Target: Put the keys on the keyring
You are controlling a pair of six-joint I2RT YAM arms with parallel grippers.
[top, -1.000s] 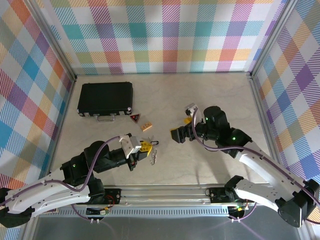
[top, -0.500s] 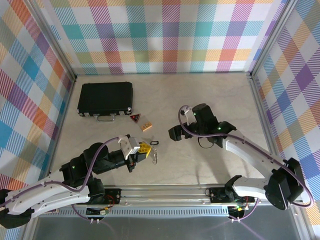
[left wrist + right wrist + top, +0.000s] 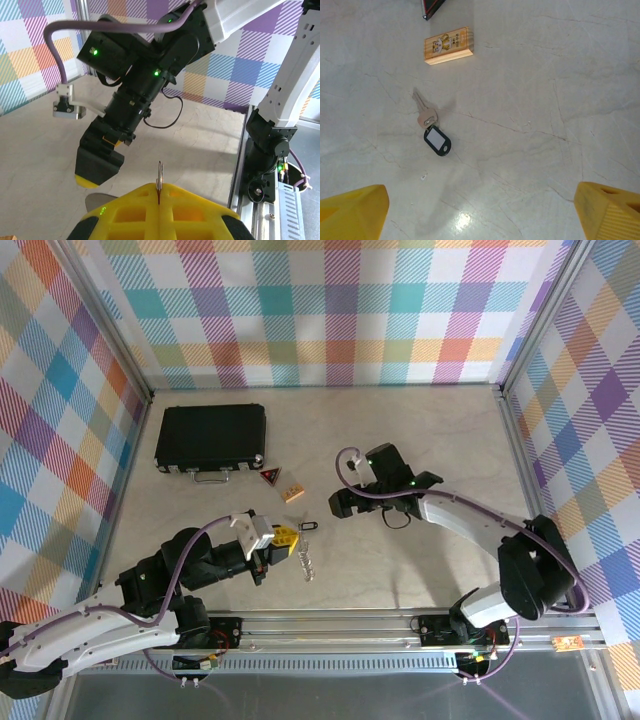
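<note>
My left claw (image 3: 158, 197) is pressed together, and a thin sliver of metal stands up out of the seam between its yellow pads. From above, the keyring hangs just off its tip over the near middle of the table, so I judge that it is pinching the keyring.

My right claw (image 3: 342, 506) is spread wide with nothing between its jaws. Its wrist camera shows one yellow tip in each lower corner and bare table between them.

In the last second the right arm has reached out and slid the claw leftward, while the left arm has barely shifted. That puts the black key tag in the right wrist view, ahead of the open jaws and left of centre. It lies flat on the table (image 3: 535, 90), with a single key (image 3: 425, 113) attached and pointing away. The wooden block (image 3: 448, 45) is farther off.

The key is still on the table, apart from both claws. I read this as the approach to picking it up. No key is threaded on the keyring yet. The key is small and lies flat, so I need to centre the jaws over it.
</note>
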